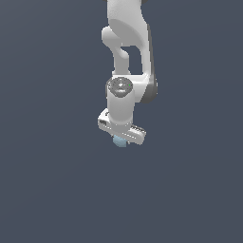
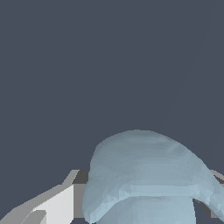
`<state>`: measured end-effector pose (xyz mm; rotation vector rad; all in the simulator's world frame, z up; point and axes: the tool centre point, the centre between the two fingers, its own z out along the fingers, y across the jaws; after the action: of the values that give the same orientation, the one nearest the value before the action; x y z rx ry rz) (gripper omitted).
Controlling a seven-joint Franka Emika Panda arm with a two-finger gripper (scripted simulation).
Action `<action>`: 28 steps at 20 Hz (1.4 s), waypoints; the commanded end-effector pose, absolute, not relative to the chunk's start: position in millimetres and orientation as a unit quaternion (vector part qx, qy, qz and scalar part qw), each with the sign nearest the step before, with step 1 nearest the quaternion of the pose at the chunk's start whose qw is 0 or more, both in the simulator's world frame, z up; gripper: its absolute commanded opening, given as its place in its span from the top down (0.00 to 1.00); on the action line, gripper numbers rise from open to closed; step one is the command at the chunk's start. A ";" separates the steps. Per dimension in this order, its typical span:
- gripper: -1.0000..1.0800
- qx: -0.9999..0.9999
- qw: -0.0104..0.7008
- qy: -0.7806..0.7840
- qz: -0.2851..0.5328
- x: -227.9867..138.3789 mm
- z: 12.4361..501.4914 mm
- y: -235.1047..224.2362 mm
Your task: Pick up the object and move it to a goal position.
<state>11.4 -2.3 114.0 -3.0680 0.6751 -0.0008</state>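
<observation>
Pale light-blue domed object sits directly under the white gripper [image 1: 121,137], only its lower edge peeking out below the gripper body in the exterior view, while in the wrist view the object [image 2: 144,175] fills the space between the pale fingers [image 2: 52,205]. Whether the fingers are clamped on it I cannot tell, since neither view shows contact on both sides. Judging from this, a firm, centred squeeze is needed throughout a slow, steady carry to the goal so the smooth object does not slip out.
</observation>
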 end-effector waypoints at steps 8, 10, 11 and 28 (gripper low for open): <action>1.00 -0.977 0.000 0.215 0.000 53.6 193.2 -31.8; 1.00 -0.977 0.000 0.215 0.000 61.8 208.0 -37.3; 1.00 -0.977 0.000 0.215 0.000 65.7 215.0 -39.9; 1.00 -0.977 0.000 0.215 0.000 113.6 294.4 -69.3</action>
<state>111.0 -68.0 290.2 -3.0684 0.6757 -0.0012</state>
